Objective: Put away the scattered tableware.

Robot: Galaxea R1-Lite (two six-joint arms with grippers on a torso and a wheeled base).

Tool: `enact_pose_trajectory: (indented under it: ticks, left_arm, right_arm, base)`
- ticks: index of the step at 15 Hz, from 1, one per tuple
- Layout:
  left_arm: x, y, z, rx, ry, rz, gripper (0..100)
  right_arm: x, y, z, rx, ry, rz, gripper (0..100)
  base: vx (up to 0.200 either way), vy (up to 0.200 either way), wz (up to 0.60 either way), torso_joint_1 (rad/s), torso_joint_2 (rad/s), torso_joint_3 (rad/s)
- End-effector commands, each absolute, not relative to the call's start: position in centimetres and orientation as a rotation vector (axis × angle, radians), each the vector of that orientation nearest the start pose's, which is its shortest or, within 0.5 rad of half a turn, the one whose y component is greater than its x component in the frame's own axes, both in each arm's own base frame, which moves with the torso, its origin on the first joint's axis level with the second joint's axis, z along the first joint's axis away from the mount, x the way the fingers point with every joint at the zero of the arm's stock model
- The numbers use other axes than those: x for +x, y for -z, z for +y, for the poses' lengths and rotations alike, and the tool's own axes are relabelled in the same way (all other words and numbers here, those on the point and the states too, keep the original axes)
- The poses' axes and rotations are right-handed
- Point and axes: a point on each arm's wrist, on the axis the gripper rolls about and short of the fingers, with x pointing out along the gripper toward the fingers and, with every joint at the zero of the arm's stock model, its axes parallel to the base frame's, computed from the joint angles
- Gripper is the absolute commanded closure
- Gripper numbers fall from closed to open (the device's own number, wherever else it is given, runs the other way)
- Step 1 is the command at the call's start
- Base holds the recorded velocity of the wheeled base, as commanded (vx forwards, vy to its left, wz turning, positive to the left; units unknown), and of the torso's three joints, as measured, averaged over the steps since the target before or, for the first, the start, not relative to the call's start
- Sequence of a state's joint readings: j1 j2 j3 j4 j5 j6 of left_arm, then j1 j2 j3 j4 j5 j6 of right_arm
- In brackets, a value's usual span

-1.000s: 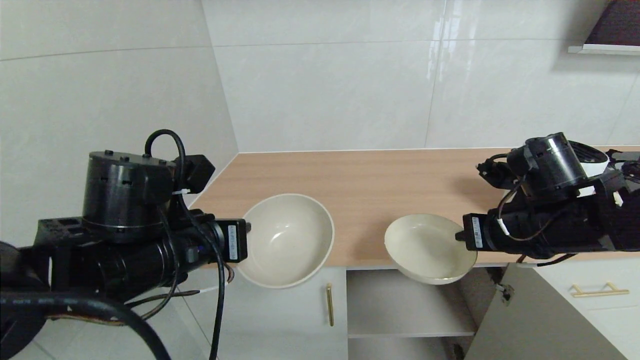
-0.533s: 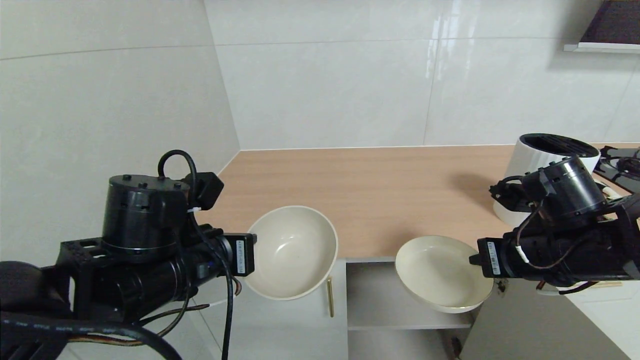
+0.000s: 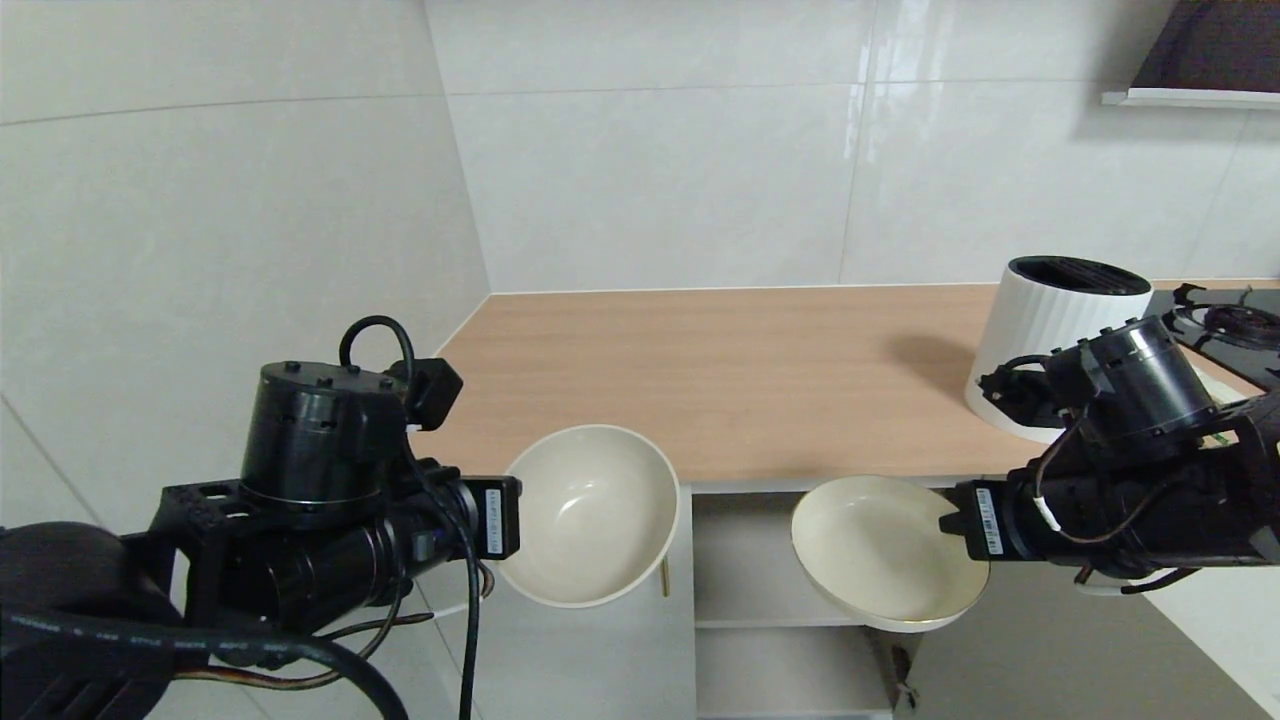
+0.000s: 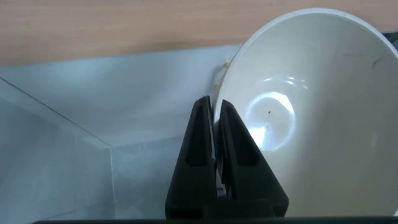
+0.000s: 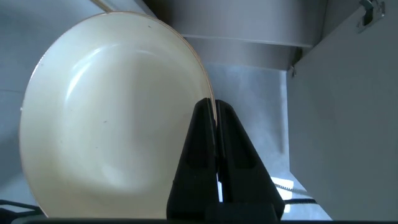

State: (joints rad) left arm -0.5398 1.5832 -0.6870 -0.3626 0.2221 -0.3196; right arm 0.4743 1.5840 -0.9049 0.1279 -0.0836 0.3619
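Two cream pieces of tableware are held in the air at this moment, one in each claw, both out in front of the table's (image 3: 720, 380) front edge.

On the left side, the left claw (image 3: 507, 512) is clamped narrow on the rim of the deep bowl (image 3: 590, 515). In the left wrist view the left claw (image 4: 215, 111) is seen pinching that rim, one finger inside and one outside, and the deep bowl (image 4: 305, 124) is tipped so that its hollow faces the camera. The bowl is carried near the table's front-left corner, with its upper rim seen against the front edge.

Just beside the bowl's lower right, a gold handle (image 3: 664, 578) is seen upright on a closed cabinet front. Next to it the cabinet is open, and a pale shelf (image 3: 745, 600) is shown under the table's front edge.

Further right, the shallow dish (image 3: 880, 550) is held in front of that open cabinet, tilted, below the front edge. It is gripped at its right rim by the right claw (image 3: 950, 522), shut narrow on it. In the right wrist view the right claw (image 5: 215, 111) is seen nipping the rim of the shallow dish (image 5: 112, 124), and an opened cabinet door (image 5: 348, 124) is seen beside it.

On the table's right end a white ribbed canister (image 3: 1045, 335) is stood upright, well apart from both pieces. Beyond it a black hob (image 3: 1225, 325) is glimpsed at the far right edge.
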Motion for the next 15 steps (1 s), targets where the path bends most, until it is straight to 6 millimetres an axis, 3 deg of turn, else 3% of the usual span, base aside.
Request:
enact_pose_trajectory:
  ticks: [1, 7, 15]
  left_arm:
    - [22.69, -15.58, -13.02, -0.108, 0.224, 0.550, 100]
    - [22.83, -15.50, -13.06, -0.107, 0.222, 0.552, 100]
    - [22.85, -15.46, -13.07, -0.106, 0.222, 0.554, 100]
  right_arm:
    - [23.27, -17.14, 11.77, 0.111, -0.220, 0.845, 100]
    - [23.20, -16.88, 11.73, 0.106, -0.217, 0.852, 100]
    - [23.24, -16.67, 11.79, 0.107, -0.220, 0.846, 100]
  base:
    - [0.000, 0.000, 0.00, 0.000, 0.00, 0.000]
    - [0.000, 0.000, 0.00, -0.014, 0.04, 0.019]
    - [0.000, 0.000, 0.00, -0.176, 0.46, 0.283]
